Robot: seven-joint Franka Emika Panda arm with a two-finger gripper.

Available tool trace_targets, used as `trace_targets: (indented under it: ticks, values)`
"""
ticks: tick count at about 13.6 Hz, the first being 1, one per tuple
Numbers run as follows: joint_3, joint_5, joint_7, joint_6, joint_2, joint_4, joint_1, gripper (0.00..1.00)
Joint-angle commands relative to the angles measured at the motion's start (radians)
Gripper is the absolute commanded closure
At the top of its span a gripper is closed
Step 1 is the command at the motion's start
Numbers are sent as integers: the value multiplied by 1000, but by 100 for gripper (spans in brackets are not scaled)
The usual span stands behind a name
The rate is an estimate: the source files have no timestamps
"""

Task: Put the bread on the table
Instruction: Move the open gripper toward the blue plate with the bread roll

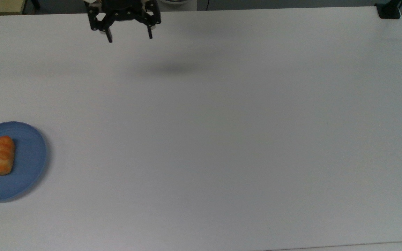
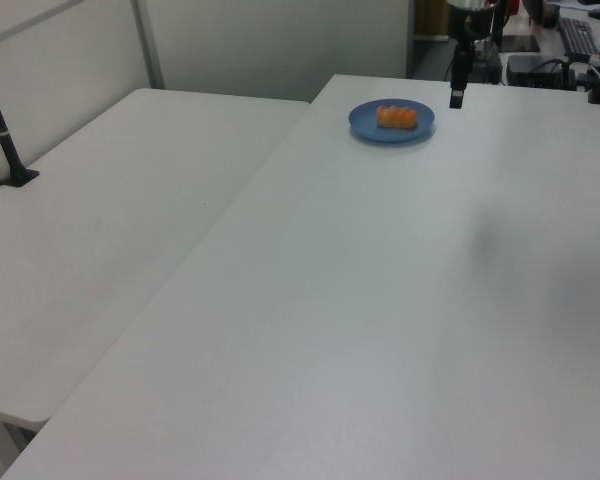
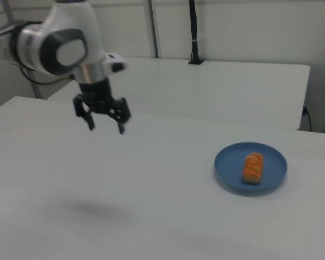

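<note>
In the top view the claw [image 1: 129,36] hangs above the white bench [image 1: 222,139] near its far edge, fingers spread apart and empty, while the bread [image 1: 0,155] lies on the blue plate [image 1: 30,164] at the top view's left. In the right view the claw [image 3: 104,124] hovers well apart from the bread [image 3: 253,167], which rests on the plate [image 3: 227,162]

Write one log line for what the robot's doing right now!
gripper: open, above table | bread: on blue plate, untouched | step: not yet grasped
</note>
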Motion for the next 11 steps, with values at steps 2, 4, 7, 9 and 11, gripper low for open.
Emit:
trace_targets:
  ticks: [2,4,7,9,11]
  values:
    - [-35,-37,-243,22,93,31,-113,0]
    - [-49,-41,-322,75,153,64,-175,0]
    - [-67,-26,-341,205,242,118,-252,0]
    - [-69,-9,-329,316,289,143,-280,0]
    - [-69,52,-326,429,338,164,-311,0]
